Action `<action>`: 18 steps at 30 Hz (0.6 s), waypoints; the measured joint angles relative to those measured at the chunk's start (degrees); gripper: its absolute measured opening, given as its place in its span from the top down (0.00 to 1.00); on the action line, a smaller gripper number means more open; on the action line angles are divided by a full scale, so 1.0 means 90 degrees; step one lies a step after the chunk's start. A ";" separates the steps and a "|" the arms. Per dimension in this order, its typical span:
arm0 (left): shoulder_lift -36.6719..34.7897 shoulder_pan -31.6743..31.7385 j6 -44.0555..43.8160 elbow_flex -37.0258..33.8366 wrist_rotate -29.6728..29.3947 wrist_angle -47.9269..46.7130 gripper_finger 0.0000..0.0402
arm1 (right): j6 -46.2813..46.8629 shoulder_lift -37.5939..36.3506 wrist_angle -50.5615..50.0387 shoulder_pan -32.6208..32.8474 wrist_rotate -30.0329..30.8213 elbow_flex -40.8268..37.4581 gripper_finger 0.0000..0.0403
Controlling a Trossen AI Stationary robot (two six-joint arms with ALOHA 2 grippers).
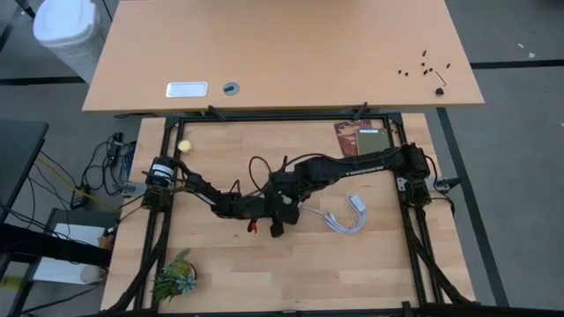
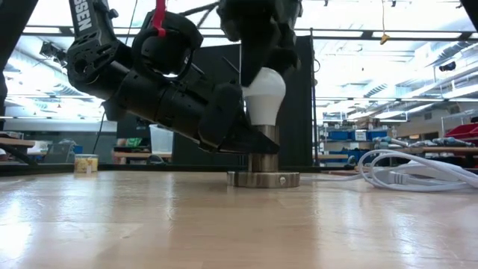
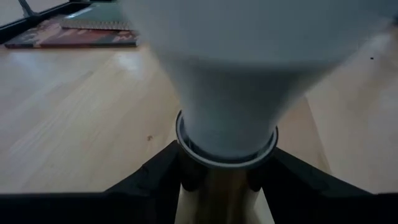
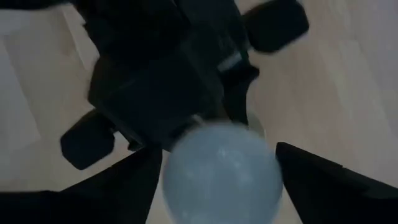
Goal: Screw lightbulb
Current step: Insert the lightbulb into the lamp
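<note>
A coil of white cable [image 2: 418,170] lies at the low view's right, while the left arm's bulk blocks the left side of the lightbulb [image 2: 264,93], which stands upright in the metal socket [image 2: 263,170] at centre frame. The left gripper [image 3: 219,180] clasps the socket's stem with 2 fingers; the right gripper [image 4: 217,165] sits spread, 2 fingers apart beside the dome, above the wooden table [image 2: 224,224].

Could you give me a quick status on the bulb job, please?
Left hand clamped on the socket. Right hand open around the bulb, above it. Bulb upright in socket. Nothing in the way.
</note>
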 joint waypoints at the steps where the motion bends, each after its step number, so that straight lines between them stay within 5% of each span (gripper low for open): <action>1: 0.0000 0.0000 0.0000 -0.0002 0.0002 -0.0008 0.52 | -0.0115 0.0001 -0.0020 0.0000 0.0012 0.0033 0.17; 14: 0.0000 0.0000 -0.0005 0.0000 0.0036 -0.0023 0.52 | -0.0731 0.0007 -0.1405 -0.0223 0.0015 0.1139 0.14; 18: 0.0000 0.0000 -0.0003 0.0002 0.0046 -0.0037 0.52 | -0.0883 0.0007 -0.2220 -0.0021 0.0556 0.1172 0.15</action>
